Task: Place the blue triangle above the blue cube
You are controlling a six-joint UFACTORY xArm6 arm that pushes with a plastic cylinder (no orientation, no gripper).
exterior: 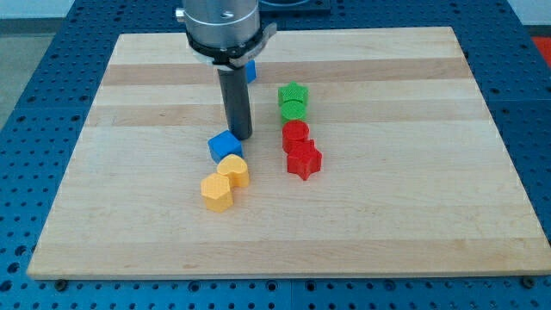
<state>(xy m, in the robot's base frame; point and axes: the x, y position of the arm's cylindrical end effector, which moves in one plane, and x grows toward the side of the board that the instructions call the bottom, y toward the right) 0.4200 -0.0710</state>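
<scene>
The blue cube (pixel 225 145) lies near the board's middle, just above the two yellow blocks. My tip (pixel 242 137) rests on the board right beside the cube's upper right corner, close to touching it. A blue block (pixel 251 71), mostly hidden behind the rod and the arm's head, shows as a small blue edge toward the view's top; its shape cannot be made out.
Two yellow blocks (pixel 233 170) (pixel 217 191) lie below the blue cube. Two green blocks (pixel 293 93) (pixel 294 108) and two red blocks (pixel 296 133) (pixel 303 158) form a column to the right. The wooden board (pixel 413 189) lies on a blue perforated table.
</scene>
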